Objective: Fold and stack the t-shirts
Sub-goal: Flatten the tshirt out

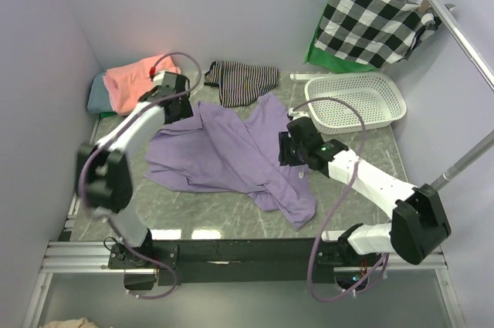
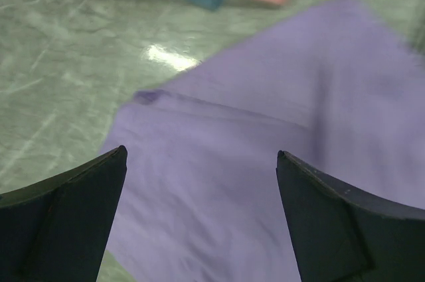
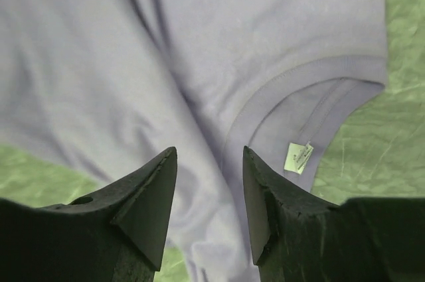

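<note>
**Both pincers open over the lavender shirt**

My left pincer (image 2: 201,156) stands wide apart and grips nothing, above one edge of the lavender t-shirt (image 1: 224,150). My right pincer (image 3: 209,152) is parted too, with nothing between its tips, hovering close to the collar label (image 3: 297,157). The shirt lies rumpled across the green table (image 1: 208,204). In the far left corner the salmon-pink t-shirt (image 1: 131,77) rests on the grey-teal t-shirt (image 1: 96,95).
</note>
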`<state>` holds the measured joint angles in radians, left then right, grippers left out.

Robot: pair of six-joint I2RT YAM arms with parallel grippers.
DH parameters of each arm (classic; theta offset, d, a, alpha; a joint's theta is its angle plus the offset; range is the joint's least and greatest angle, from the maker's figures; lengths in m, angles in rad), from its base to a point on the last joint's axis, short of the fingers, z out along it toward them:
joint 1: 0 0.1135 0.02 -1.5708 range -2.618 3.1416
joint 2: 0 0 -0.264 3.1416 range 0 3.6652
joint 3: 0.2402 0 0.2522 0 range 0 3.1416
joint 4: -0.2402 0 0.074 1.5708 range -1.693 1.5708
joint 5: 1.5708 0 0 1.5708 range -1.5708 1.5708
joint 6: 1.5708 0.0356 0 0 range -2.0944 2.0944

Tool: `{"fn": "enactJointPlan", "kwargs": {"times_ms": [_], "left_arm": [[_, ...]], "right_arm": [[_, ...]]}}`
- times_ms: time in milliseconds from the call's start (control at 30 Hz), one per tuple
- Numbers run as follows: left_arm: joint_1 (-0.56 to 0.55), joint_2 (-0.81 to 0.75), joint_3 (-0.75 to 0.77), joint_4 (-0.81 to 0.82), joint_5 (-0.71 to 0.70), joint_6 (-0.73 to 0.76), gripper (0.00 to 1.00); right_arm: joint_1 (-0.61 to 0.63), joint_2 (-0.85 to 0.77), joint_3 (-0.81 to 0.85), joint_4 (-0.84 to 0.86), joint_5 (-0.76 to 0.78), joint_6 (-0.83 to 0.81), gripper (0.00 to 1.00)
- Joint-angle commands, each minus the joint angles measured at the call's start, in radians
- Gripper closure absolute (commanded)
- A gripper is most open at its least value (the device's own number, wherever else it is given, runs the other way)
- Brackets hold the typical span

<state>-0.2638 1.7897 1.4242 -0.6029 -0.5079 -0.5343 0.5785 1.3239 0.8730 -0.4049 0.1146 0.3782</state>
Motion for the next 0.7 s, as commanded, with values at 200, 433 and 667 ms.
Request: {"fn": "enactJointPlan", "kwargs": {"times_ms": [200, 433, 667], "left_arm": [[-0.089, -0.577, -0.509, 0.078, 0.246, -0.188, 0.0], [-0.127, -0.717, -0.689, -0.035, 0.165, -0.416, 0.08], [-0.124, -0.718, -0.749, -0.032, 0.075, -0.494, 0.16]], "right_arm": [[0.017, -0.075, -0.011, 0.004, -0.167, 0.004, 0.5], [0.032, -0.061, -0.012, 0.011, -0.165, 0.004, 0.51], [0.035, -0.049, -0.02, 0.031, -0.187, -0.005, 0.51]]}}
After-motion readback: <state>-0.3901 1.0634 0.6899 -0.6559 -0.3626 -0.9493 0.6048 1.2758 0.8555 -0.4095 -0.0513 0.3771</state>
